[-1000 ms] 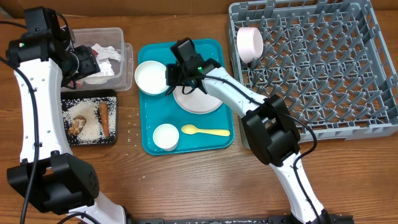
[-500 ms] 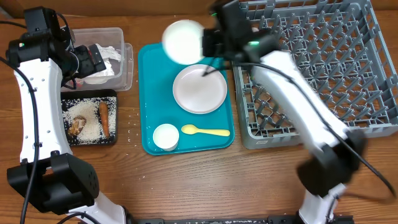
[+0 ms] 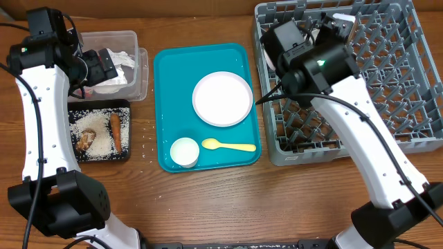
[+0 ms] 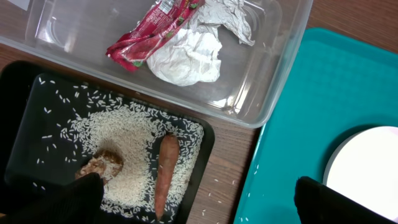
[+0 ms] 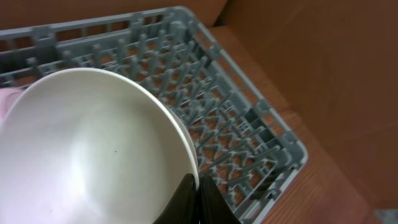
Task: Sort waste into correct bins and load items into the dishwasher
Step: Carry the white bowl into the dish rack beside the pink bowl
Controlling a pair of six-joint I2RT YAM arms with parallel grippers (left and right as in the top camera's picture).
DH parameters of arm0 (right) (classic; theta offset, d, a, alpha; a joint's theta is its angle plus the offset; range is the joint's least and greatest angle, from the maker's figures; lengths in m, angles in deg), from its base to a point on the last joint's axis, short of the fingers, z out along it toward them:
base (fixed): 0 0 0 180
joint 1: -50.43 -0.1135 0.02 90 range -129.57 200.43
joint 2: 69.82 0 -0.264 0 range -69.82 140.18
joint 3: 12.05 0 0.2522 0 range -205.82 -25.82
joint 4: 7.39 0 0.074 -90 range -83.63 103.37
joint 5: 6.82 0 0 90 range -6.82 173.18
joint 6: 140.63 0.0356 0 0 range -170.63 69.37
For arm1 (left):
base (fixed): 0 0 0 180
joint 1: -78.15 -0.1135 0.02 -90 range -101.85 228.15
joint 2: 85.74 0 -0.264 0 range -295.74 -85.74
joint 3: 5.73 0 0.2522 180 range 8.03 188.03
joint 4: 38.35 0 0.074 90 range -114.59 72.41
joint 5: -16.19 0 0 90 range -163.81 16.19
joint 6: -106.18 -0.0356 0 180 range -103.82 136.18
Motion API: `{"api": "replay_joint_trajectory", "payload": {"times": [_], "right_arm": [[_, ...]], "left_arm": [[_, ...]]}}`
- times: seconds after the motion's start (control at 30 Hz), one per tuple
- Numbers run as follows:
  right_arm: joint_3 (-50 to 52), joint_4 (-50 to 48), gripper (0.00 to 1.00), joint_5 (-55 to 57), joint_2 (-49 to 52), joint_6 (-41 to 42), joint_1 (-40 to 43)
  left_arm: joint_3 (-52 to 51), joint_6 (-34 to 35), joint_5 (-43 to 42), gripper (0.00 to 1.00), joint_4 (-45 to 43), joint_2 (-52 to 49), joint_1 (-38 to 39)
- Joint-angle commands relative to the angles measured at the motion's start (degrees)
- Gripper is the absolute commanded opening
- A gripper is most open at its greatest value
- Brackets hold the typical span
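So the right gripper (image 5: 198, 186) is clamped on the rim of a white bowl (image 5: 93, 149) over the grey rack (image 5: 249, 124) by its far edge, while the left gripper (image 4: 199, 202) hangs with fingers spread wide above the clear tub (image 4: 62, 31) and black tray (image 4: 25, 124)

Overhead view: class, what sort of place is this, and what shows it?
Likely a staged dish-clearing station, not a real kitchen: a grey dish rack, a teal tray with a plate, and a clear tub and black tray holding waste share one wooden table.
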Motion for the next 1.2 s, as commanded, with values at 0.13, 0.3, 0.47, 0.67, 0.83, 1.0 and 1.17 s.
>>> {"api": "replay_joint_trajectory", "payload": {"times": [0.13, 0.3, 0.47, 0.67, 0.83, 1.0, 1.17], "right_arm": [[15.39, -9.25, 0.04, 12.46, 2.05, -0.02, -1.33], [26.43, -22.18, 0.04, 18.84, 2.1, -6.67, -3.5], [33.09, -39.6, 0.04, 20.85, 2.16, -18.14, -3.8], [38.66, -58.49, 0.04, 21.73, 2.71, -30.84, -3.56], [40.19, -67.52, 0.04, 21.7, 4.66, -38.36, -2.97], [40.26, -68.13, 0.04, 23.32, 6.95, -39.34, -1.73], [40.24, -67.91, 0.04, 25.75, 7.32, -39.34, -1.03]], "left_arm": [[0.37, 0.55, -0.61, 1.0, -0.22, -0.24, 0.15], [0.37, 0.55, -0.61, 1.0, -0.22, -0.24, 0.15], [0.37, 0.55, -0.61, 1.0, -0.22, -0.24, 0.15], [0.37, 0.55, -0.61, 1.0, -0.22, -0.24, 0.15], [0.37, 0.55, -0.61, 1.0, -0.22, -0.24, 0.15], [0.37, 0.55, -0.61, 1.0, -0.22, -0.24, 0.15], [0.37, 0.55, -0.61, 1.0, -0.22, -0.24, 0.15]]}}
